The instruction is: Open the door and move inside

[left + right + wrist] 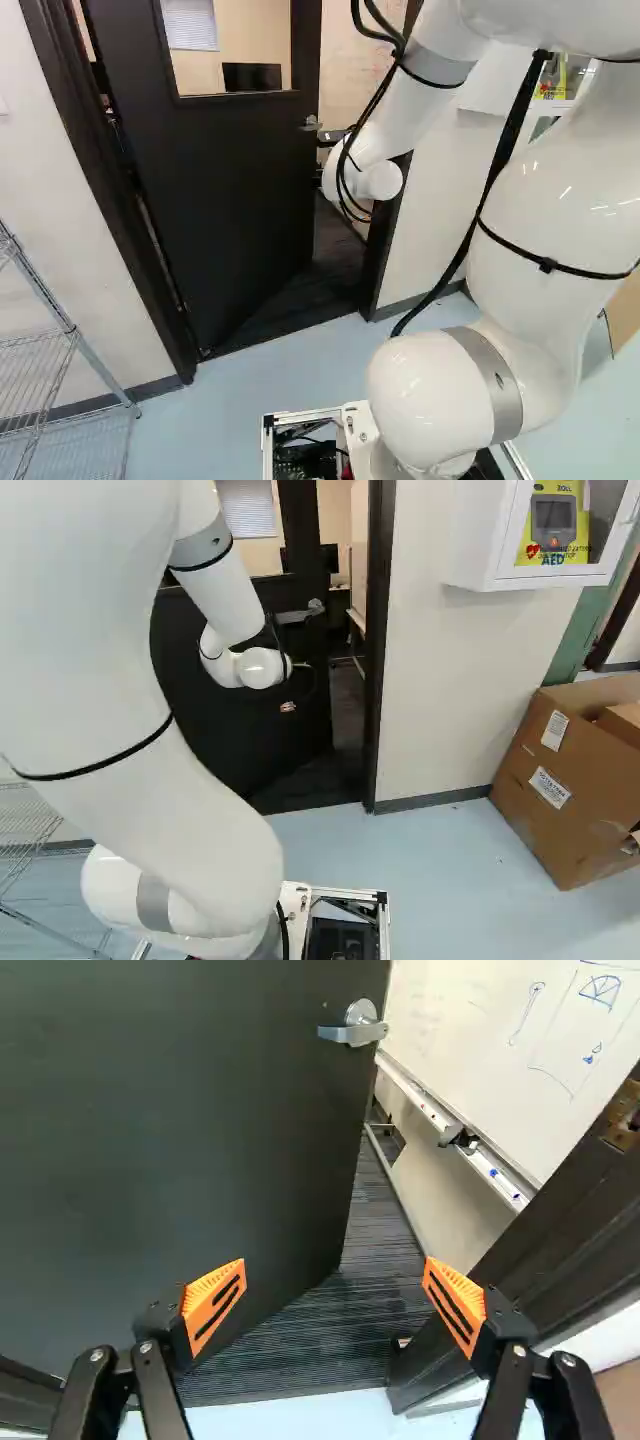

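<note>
My gripper (288,707) is a dark shape with a bit of orange, in front of the door in the right base view. In the wrist view the gripper (335,1268) has its orange-padded fingers wide apart, nothing between them. The black door (225,180) stands partly open, swung inward, hinged at the left of the left base view. Its silver lever handle (352,1030) is on the free edge, well ahead of the fingers. Between that edge and the dark door frame (560,1210) lies a gap with dark carpet (360,1300).
A whiteboard (510,1050) on a stand is beyond the gap. A wire shelf (60,350) stands left of the doorway. White wall (450,680), a defibrillator cabinet (480,540) and cardboard boxes (560,790) are to its right. Blue floor (440,850) lies before the threshold.
</note>
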### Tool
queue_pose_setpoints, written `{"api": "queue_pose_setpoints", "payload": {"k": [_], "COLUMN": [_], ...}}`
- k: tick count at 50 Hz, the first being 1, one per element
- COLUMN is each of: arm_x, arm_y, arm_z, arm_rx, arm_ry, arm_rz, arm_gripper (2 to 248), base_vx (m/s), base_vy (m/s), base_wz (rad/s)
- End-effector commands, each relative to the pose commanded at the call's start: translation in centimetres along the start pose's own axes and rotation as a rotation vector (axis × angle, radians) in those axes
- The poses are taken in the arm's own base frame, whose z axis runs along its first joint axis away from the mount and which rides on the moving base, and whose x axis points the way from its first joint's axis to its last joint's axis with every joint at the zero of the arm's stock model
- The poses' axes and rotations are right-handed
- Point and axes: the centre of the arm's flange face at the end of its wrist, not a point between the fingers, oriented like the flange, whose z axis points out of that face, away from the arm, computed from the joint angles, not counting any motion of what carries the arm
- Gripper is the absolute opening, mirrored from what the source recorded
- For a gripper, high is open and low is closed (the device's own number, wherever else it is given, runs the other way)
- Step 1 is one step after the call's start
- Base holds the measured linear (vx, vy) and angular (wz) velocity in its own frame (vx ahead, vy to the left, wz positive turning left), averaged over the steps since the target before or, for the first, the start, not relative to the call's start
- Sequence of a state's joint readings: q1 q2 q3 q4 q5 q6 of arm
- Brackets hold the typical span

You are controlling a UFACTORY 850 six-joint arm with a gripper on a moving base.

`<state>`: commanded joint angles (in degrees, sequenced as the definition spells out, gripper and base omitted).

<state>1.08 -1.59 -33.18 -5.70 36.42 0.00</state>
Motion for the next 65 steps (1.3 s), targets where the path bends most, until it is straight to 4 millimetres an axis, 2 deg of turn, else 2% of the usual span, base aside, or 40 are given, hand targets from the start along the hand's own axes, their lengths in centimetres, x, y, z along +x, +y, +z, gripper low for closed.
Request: {"api": "queue_pose_setpoints", "payload": {"k": [39,65], "arm_x": [-2.7,-2.9], "arm_y": [4.0,4.4], "arm_z": [-5.6,-6.1], "arm_rx": [-0.109,-0.119], "arm_ry": [-0.004,-0.004], "arm_rz": [0.044,0.048], "arm_gripper": [247,247], "base_vx": [0.000,0.000], "base_vy": [0.000,0.000], "base_wz": [0.000,0.000]}}
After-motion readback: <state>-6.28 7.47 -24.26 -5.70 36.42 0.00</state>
